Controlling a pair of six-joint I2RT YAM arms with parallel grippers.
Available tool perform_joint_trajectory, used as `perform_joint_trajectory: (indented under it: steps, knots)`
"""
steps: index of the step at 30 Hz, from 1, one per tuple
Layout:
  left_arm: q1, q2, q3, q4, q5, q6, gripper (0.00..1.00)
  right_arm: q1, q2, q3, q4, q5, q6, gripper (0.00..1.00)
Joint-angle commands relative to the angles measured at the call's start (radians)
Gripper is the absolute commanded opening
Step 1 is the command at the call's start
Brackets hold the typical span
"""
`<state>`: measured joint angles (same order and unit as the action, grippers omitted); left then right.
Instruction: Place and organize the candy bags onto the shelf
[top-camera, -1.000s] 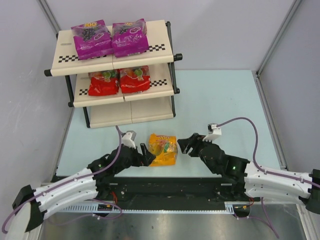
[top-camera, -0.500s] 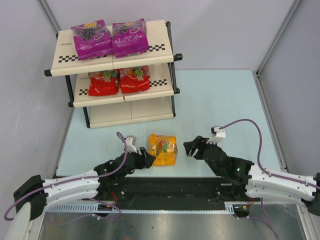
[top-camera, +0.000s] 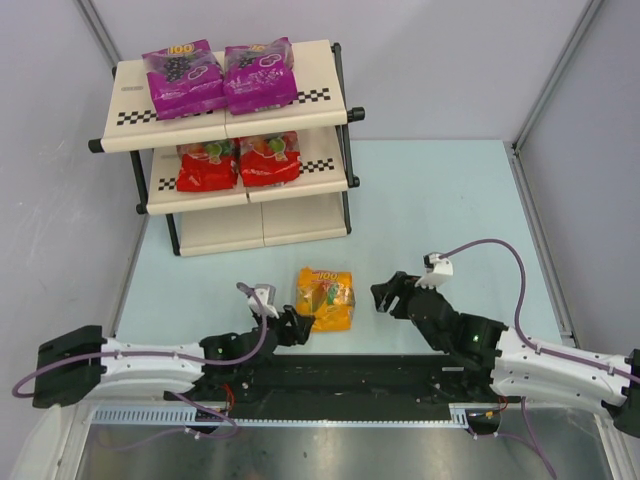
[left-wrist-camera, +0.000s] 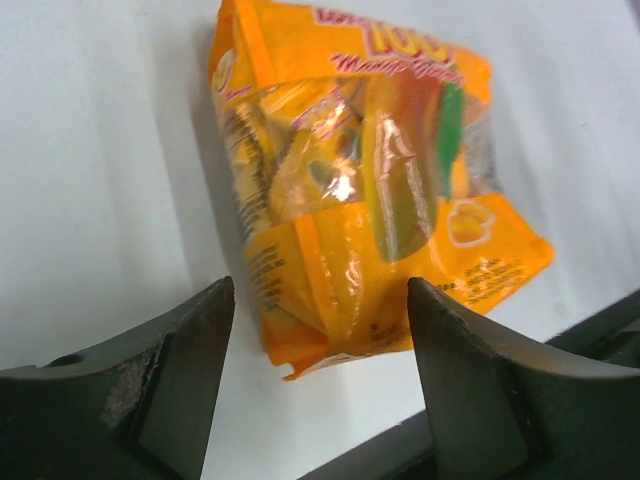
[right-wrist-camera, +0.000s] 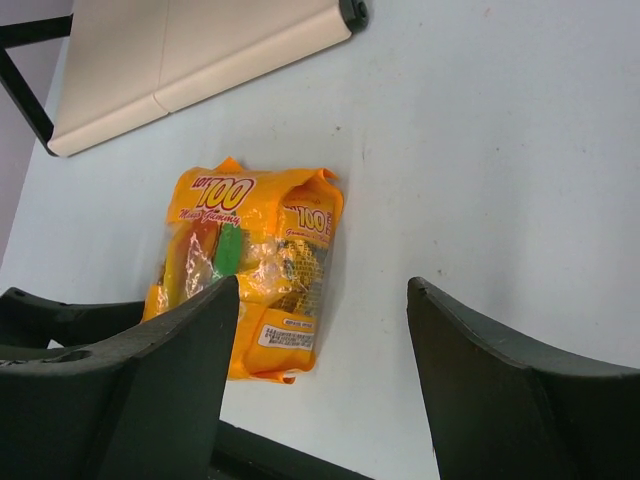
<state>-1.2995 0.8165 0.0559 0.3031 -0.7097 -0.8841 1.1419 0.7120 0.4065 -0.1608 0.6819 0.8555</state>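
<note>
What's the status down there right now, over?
Left gripper open, right gripper open, both empty. Orange bag on table between them. Purple bags, red bags on shelf. Nothing blocking.

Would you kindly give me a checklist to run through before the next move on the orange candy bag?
1. Orange bag lying on the table, gripped by neither arm: ok.
2. Left gripper open, facing the bag's near end: ok.
3. Right gripper open, apart from the bag: ok.
4. Shelf bottom tier free of bags: ok.
5. Purple bags and red bags seated on upper tiers: ok.
6. Left fingers touching the bag: cannot tell.
</note>
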Motion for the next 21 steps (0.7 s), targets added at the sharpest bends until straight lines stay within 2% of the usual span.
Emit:
perform_joint_trajectory:
  steps: [1, 7, 16, 21]
  knots:
    - [-0.024, 0.107, -0.005, 0.1, -0.094, -0.038, 0.73, -0.016, -0.025, 0.0, 0.003, 0.001, -0.001, 0.73]
    - [-0.061, 0.21, 0.022, 0.14, -0.109, -0.062, 0.58, -0.019, -0.06, -0.005, -0.022, 0.005, 0.004, 0.73]
    - [-0.086, 0.113, 0.042, 0.114, -0.168, -0.009, 0.0, -0.028, -0.092, -0.02, -0.049, 0.002, -0.001, 0.73]
    - [-0.086, 0.052, 0.038, 0.106, -0.229, 0.042, 0.0, -0.03, -0.089, -0.023, -0.042, 0.002, -0.021, 0.73]
